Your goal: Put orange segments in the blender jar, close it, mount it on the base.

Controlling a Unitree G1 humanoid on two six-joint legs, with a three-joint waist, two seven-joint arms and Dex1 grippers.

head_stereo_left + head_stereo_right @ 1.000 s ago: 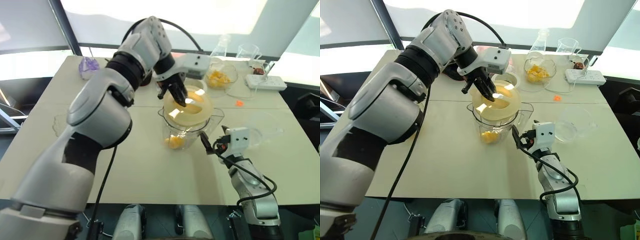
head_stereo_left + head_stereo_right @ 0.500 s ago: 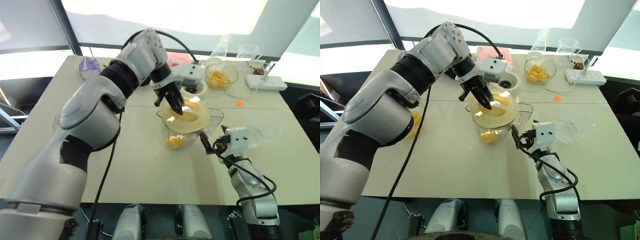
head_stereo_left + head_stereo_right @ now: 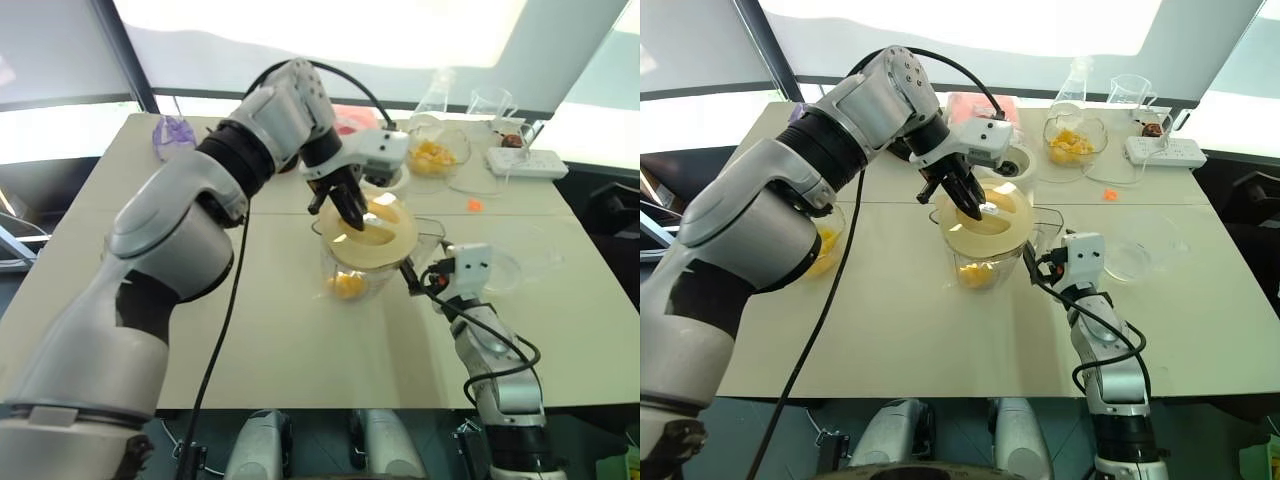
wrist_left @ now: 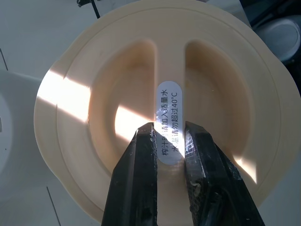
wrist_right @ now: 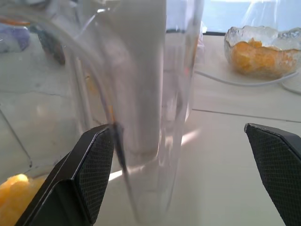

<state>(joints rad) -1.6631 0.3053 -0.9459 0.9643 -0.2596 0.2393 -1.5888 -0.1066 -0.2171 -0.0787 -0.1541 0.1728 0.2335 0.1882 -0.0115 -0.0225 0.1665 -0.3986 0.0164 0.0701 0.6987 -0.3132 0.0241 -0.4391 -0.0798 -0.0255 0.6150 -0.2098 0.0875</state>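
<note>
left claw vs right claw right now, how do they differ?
Left claw: black fingers shut on the centre ridge of the flat pale-yellow round lid, pointing down over the large clear plastic blender jar. Right claw: black fingers spread wide, holding nothing, pointing level, with the jar's side handle between them. Both are working at that jar.

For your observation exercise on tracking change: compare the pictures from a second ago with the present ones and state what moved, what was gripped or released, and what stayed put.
The left gripper, still shut on the pale-yellow lid, lowered it from above the blender jar onto its mouth. The right gripper, still open, edged forward to the jar's handle. Nothing was released. The orange segments in the jar and the bowl of fruit stayed put.
</note>
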